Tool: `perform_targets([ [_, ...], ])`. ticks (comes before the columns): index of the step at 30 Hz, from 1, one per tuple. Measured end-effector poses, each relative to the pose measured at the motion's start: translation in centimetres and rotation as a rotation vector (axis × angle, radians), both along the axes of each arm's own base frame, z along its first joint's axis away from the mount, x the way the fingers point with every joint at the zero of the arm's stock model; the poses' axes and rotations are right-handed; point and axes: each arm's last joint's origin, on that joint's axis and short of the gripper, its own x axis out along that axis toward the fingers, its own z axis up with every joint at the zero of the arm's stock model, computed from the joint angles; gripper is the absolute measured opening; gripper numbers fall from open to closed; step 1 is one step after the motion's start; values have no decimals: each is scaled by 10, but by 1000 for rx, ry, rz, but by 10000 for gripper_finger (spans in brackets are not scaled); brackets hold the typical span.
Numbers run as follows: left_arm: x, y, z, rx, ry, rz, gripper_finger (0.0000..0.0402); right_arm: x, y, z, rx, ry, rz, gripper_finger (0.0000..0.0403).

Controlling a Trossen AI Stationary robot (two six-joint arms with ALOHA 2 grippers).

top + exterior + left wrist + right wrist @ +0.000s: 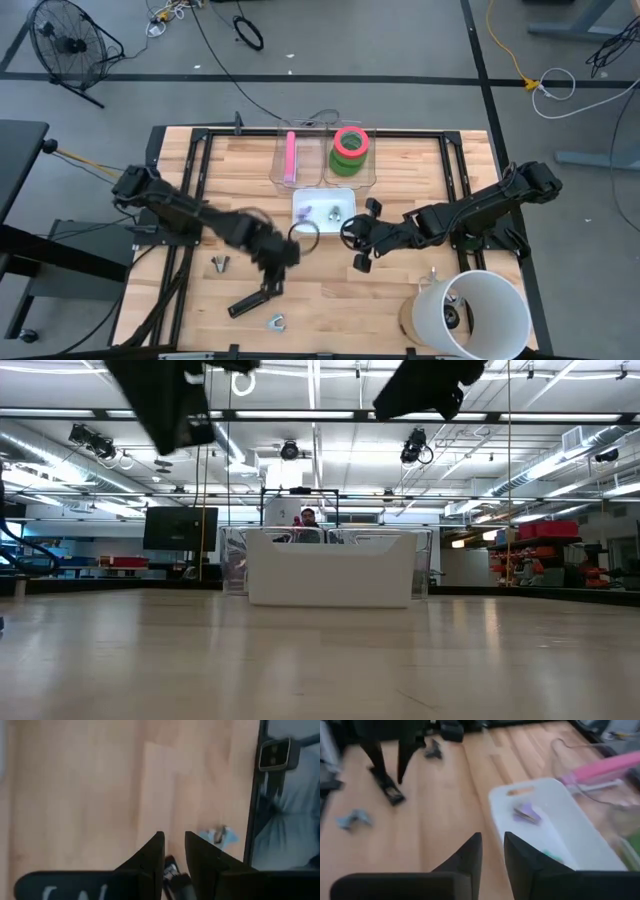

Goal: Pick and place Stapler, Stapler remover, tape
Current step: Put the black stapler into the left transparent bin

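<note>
At surface centre, high view: white tray (pixel 325 207), stacked tape (pixel 349 146) at its 12 o'clock. Black stapler (pixel 252 299) at 7, under left tool (pixel 283 254), narrow, empty. Right tool (pixel 492 851) narrow, empty; its wrist view and the high view resolve purple remover (pixel 527 812) in tray.

pink/green tape (pixel 350 148), white tray (pixel 323 206), blk stapler (pixel 252 299)

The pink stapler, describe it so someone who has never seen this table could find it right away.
Look at the far edge of the wooden table, where two clear bins sit side by side. The pink stapler lies in the left clear bin, a long narrow bar, unlike the round stacked tape rolls next door.
</note>
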Motion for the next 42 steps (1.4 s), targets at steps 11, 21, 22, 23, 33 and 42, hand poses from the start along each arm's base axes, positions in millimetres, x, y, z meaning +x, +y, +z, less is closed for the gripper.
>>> perform_targets([
  [11, -53, -77, -4, 52, 112, 215, 80, 4, 4, 5, 39, -47, 86, 82],
  [21, -87, -106, -6, 48, 169, 351, 81, 5, 4, 6, 33, -59, 93, 82],
  [22, -88, -108, -7, 48, 171, 360, 81, 5, 4, 6, 33, -59, 92, 82],
  [23, -90, -110, -9, 47, 176, 368, 81, 5, 4, 6, 33, -59, 92, 82],
  [33, -108, -113, -28, 92, 197, 434, 122, 5, 4, 6, 33, -58, 93, 82],
  [42, -112, -117, -44, 34, 179, 431, 205, 5, 4, 6, 33, -57, 92, 82],
])
